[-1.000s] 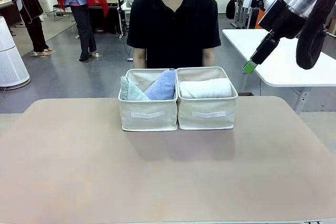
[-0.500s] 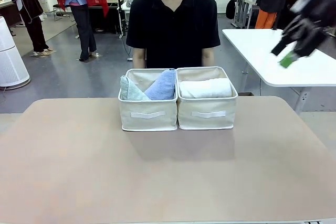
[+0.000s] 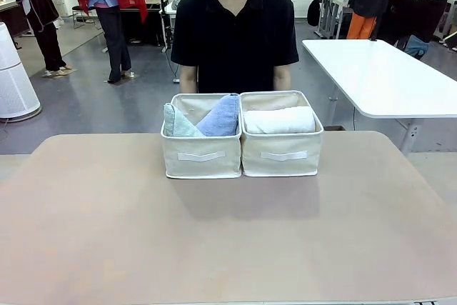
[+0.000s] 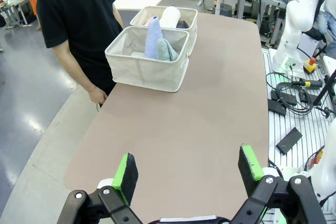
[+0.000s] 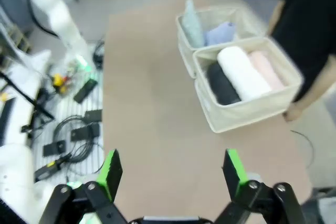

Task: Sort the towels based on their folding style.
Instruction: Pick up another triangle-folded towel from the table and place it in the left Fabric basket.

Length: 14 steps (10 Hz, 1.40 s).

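Two cream baskets stand side by side at the table's far middle. The left basket holds a pale mint cone towel and a periwinkle blue cone towel. A white rolled towel lies in the right basket. The right wrist view shows that basket with a dark grey roll, the white roll and a pink roll. My left gripper hangs open above the table's left end, holding nothing. My right gripper is open and high above the right end, far from the baskets.
A person in a black shirt stands right behind the baskets, hands down at the table edge. A white table stands at the back right. Cables and small devices lie beside the table on my side.
My right arm, seen at the upper right of the front view, swung away to the right and left the picture. Baskets and towels have not moved.
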{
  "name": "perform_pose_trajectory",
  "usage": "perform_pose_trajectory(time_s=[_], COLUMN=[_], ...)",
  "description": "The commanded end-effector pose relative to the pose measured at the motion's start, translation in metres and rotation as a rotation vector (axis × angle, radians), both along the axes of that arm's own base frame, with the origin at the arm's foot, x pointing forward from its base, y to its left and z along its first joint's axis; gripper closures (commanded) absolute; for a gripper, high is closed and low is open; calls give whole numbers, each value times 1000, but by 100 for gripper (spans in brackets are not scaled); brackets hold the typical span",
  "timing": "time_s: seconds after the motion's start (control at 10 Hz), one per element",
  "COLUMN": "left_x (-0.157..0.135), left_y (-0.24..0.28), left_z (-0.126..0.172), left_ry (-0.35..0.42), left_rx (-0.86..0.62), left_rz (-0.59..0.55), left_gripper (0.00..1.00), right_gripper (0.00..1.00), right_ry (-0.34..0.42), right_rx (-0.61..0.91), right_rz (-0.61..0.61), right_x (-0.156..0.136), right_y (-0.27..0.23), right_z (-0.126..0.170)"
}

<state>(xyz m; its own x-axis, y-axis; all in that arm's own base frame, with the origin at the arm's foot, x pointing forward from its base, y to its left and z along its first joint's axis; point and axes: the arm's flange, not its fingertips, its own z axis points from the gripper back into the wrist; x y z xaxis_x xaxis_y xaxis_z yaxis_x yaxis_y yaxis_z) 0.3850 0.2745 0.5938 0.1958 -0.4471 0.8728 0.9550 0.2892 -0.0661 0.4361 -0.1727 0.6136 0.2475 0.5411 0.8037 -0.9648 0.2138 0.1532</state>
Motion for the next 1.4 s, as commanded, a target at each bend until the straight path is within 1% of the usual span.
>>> perform_pose_trajectory(time_s=[0.0, 0.2, 0.3, 1.3], left_x=[-2, -2, -2, -2], left_y=[0, 0, 0, 0], left_z=[1, 1, 1, 1], left_ry=[-18, -18, -18, -18], left_rx=[-2, -2, -2, -2], left_rz=[-11, -11, -11, -11], left_gripper=[0, 0, 0, 0], right_gripper=[0, 0, 0, 0], right_ry=[-6, -27, 11, 11], right_rx=[46, 64, 45, 45], right_rz=[30, 34, -3, -3], right_x=[23, 26, 25, 25], right_y=[-5, -8, -9, -9], right_z=[-1, -3, -19, -19])
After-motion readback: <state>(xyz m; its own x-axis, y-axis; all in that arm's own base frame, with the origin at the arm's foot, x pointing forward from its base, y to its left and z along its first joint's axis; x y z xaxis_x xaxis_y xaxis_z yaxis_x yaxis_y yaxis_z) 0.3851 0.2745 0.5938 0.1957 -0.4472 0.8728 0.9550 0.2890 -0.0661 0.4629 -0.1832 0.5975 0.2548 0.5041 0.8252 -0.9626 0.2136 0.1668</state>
